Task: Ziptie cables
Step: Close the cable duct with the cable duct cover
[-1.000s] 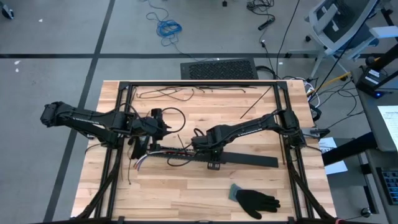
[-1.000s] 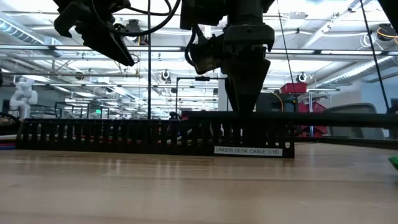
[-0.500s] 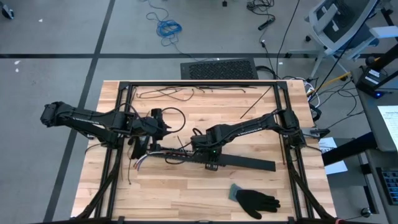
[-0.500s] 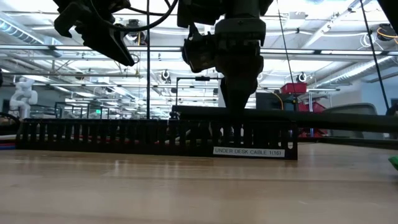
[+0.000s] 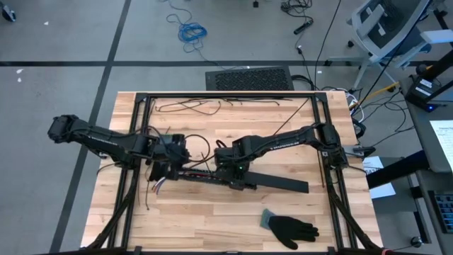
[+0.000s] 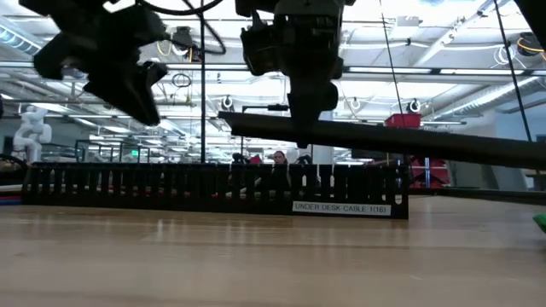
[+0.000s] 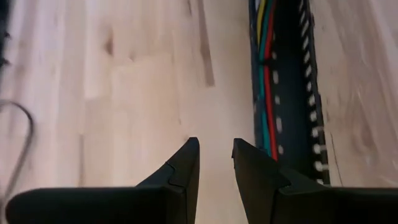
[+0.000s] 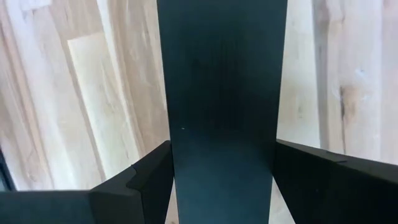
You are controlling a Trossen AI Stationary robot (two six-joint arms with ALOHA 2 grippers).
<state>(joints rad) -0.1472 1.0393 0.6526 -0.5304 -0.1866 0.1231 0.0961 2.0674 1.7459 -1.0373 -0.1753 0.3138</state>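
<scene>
Our right tool [image 5: 237, 172], clamped on the flat black lid strip [image 5: 279, 182], has lifted it off the surface, while the coloured cables [image 7: 266, 93] lie in the black slotted tray [image 6: 213, 188] beside our empty, slightly parted left tool [image 7: 216, 163].

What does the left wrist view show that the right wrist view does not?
Only the left wrist view: the left pincer, open and empty, over bare wood beside the long black slotted plastic channel, with the bundle of thin coloured cables lying inside it. Only the right wrist view: the right pincer shut on the flat black plastic cover strip, which fills the gap between its fingers. Both: the light wooden tabletop underneath.
</scene>
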